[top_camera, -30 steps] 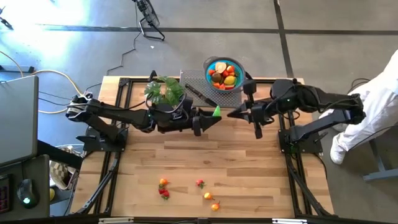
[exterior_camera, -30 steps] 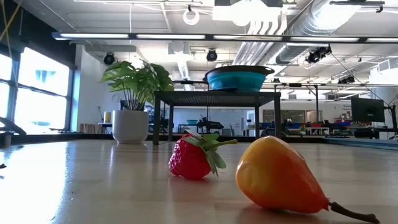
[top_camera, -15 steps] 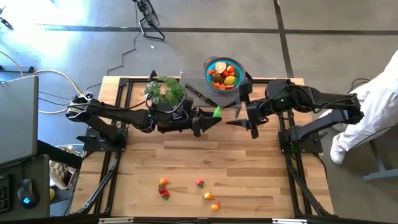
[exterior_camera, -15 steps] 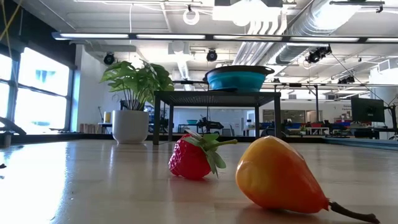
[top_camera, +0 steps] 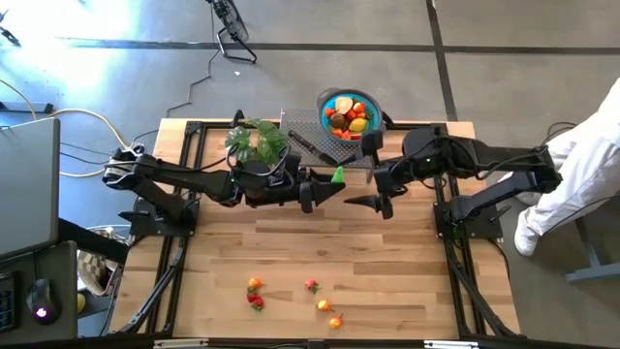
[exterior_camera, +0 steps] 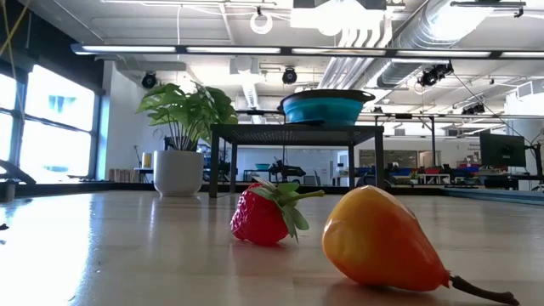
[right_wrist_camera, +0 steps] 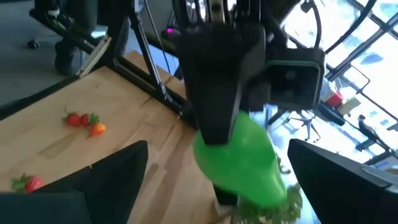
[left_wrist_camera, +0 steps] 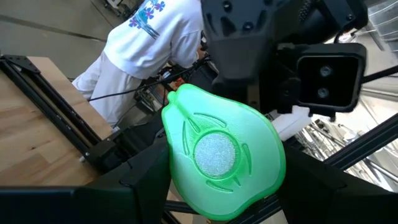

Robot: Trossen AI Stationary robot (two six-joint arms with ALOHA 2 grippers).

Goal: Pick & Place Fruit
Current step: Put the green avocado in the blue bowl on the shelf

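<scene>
A green toy fruit half (left_wrist_camera: 217, 155) hangs in the air over the table's far middle, with my left gripper (top_camera: 327, 182) shut on it. Its flat face with a round white patch shows in the left wrist view. My right gripper (top_camera: 362, 176) faces it from the table's right, open wide, its fingers (right_wrist_camera: 99, 180) short of the green fruit (right_wrist_camera: 244, 160) and touching nothing. Several small fruits (top_camera: 312, 285) lie on the wood near the front edge, among them a strawberry (exterior_camera: 263, 217) and a yellow-orange pear (exterior_camera: 378, 242). More fruit fills the blue bowl (top_camera: 372, 103). My left gripper pinches the green fruit half between its two fingers, by the wide end (left_wrist_camera: 205, 208). The fingers (left_wrist_camera: 140, 186) come level from the table's left. The fruit is lifted clear of the table, narrow end out past the fingertips.
The blue bowl stands on a black mesh stand (top_camera: 308, 124) at the far edge, with a black-handled knife (top_camera: 312, 147) on it. A potted leafy plant (top_camera: 257, 141) stands beside it. A person in white (top_camera: 581, 165) is by the table's right side. Bare wood lies between arms and front fruits.
My right gripper has opened from shut to wide and has moved toward the table's left, closer to the green fruit in my left gripper. The left arm and the fruits on the table have kept still.
</scene>
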